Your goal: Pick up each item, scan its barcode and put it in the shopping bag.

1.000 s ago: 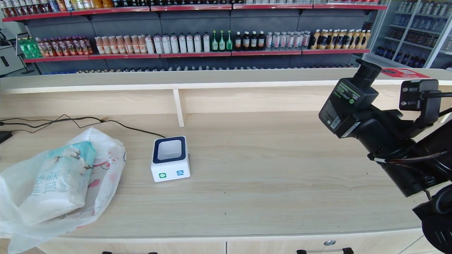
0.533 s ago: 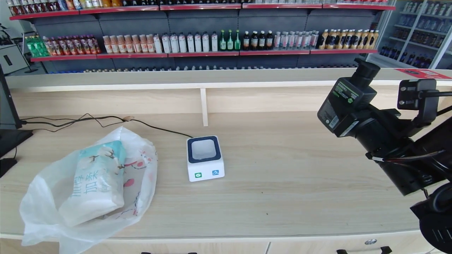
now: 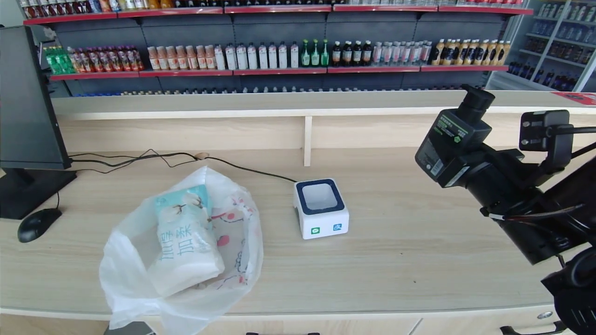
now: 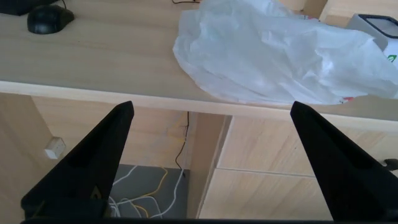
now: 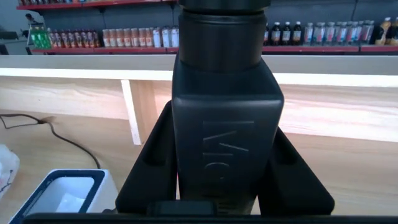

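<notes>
Bottle (image 3: 454, 135) held at checkout counter (image 3: 396, 242)
Right gripper (image 3: 468, 163) clamped on it, right of the scanner (image 3: 321, 208); left gripper (image 4: 211, 162), fingers apart, near the bag (image 3: 186, 251).

Far left on the pale wooden counter (image 3: 396, 260): black flat-screen monitor (image 3: 28, 102), with black computer mouse (image 3: 38, 223) just in front. Right of those, at the front edge, translucent white plastic shopping bag (image 3: 135, 270), with soft pale-blue tissue pack (image 3: 186, 237) inside. Further right and a little behind, white boxy barcode scanner (image 3: 321, 209), apart from the bag. Way out right, above the counter: black square plastic bottle (image 3: 449, 139) in the right gripper (image 3: 465, 160). Out in front of the front edge, left gripper (image 4: 211, 104).
</notes>
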You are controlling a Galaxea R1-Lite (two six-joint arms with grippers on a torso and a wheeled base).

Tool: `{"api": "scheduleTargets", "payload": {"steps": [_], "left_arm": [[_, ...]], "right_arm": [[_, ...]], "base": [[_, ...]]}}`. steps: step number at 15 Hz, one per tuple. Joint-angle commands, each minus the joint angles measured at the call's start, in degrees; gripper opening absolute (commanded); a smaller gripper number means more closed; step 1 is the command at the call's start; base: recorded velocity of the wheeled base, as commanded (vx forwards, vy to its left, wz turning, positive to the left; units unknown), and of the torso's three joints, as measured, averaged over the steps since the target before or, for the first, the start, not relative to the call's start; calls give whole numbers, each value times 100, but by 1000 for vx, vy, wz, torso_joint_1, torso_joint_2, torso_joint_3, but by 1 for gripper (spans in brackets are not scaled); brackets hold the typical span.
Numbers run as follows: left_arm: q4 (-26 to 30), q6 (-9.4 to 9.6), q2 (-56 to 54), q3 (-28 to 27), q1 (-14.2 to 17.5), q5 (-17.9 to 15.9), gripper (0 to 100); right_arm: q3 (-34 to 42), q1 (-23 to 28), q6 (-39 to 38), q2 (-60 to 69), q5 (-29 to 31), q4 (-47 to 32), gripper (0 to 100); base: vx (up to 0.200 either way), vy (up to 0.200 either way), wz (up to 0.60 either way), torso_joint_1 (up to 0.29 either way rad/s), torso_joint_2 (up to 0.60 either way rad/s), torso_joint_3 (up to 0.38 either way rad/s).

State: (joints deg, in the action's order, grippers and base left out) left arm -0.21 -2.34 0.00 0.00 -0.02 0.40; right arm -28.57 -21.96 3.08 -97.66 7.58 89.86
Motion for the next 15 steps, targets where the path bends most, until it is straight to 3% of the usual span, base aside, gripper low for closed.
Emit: {"api": "scheduleTargets", "payload": {"steps": [1, 3, 6, 15], "left_arm": [[-6, -3, 0, 0, -6, 4, 100], [-6, 14, 0, 0, -6, -5, 100], [-6, 14, 0, 0, -6, -5, 100], [-6, 23, 0, 0, -6, -5, 100]], "right_arm": [[45, -81, 34, 10, -2, 14, 0], [63, -283, 149, 10, -46, 14, 0], [230, -327, 562, 45, -626, 14, 0], [27, -1100, 1933, -438, -767, 14, 0]], "base": [[0, 200, 0, 2, -2, 2], [0, 200, 0, 7, 5, 7], [0, 0, 0, 0, 0, 0], [0, 0, 0, 0, 0, 0]]}}
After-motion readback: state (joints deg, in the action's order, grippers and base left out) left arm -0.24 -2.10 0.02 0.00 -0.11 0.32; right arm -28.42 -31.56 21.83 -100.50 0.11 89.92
